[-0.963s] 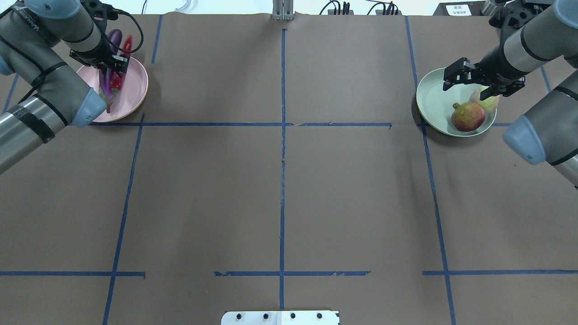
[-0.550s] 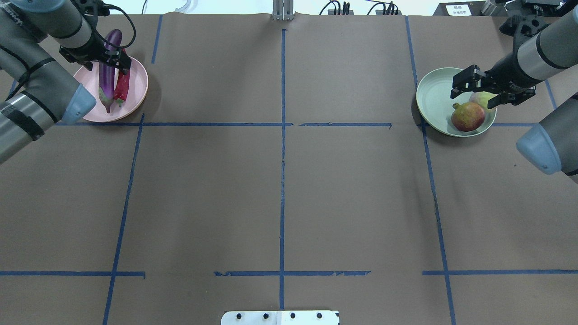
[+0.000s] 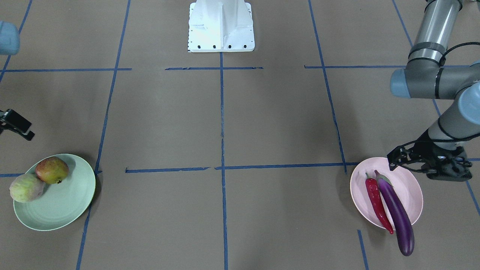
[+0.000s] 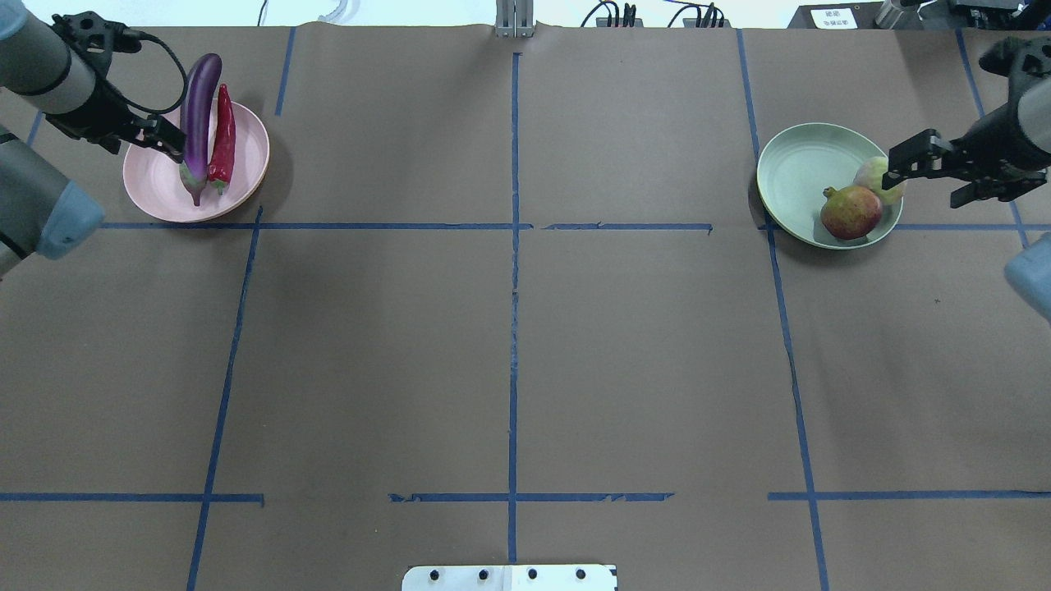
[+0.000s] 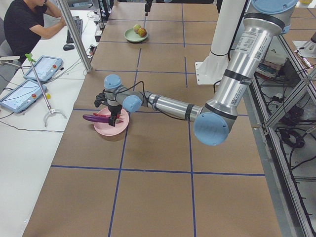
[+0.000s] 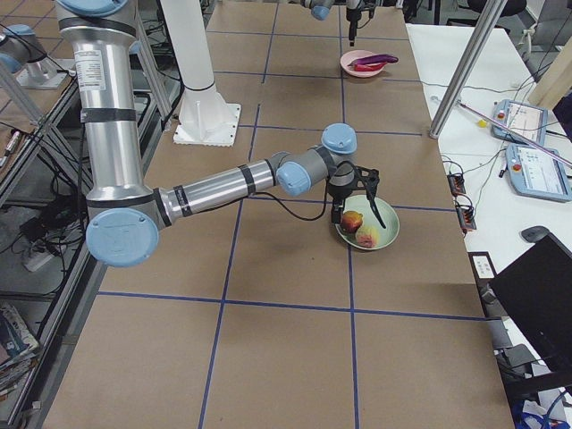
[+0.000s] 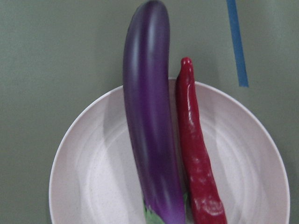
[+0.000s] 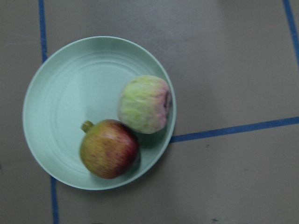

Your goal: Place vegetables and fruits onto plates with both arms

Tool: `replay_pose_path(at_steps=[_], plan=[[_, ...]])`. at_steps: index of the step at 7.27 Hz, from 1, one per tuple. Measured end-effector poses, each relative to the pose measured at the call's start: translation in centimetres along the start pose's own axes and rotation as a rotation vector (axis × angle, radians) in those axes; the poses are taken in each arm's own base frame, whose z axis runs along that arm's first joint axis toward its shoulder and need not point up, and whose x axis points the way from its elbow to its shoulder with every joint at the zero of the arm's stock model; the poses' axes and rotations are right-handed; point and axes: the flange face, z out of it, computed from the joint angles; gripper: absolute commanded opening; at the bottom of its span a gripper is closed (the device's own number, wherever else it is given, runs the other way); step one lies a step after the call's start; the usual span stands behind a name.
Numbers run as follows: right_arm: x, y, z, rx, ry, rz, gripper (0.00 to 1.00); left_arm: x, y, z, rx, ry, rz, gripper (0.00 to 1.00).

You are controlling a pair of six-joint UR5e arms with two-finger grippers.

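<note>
Eggplant (image 4: 197, 115) and chili pepper (image 4: 222, 131) are left on pink plate (image 4: 152, 185), pomegranate (image 4: 851, 212) and peach (image 4: 873, 173) on green plate (image 4: 792, 172). Left gripper (image 3: 412, 168) and right gripper (image 4: 924, 182), both spread and empty, have been withdrawn outward. Placement is judged complete.

Brown-covered table (image 4: 369, 353), blue tape lines (image 4: 513, 328), white side desk (image 5: 22, 153)

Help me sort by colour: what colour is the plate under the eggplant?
Pale pink plate; clearest in the left wrist view.
</note>
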Motion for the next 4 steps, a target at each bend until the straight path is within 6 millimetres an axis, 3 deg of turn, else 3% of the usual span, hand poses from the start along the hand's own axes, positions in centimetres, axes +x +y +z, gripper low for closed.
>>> replay_pose_path(at_steps=[2,4], plan=[[7.1,1.5,-0.9,-0.016,0.022,-0.087,1.00,-8.2,2.5,-3.5,-0.008,0.034,0.061,1.00],[11.9,2.9,-1.3,-0.068,0.029,-0.169,1.00,-15.4,4.7,-7.5,-0.045,0.003,0.128,1.00]])
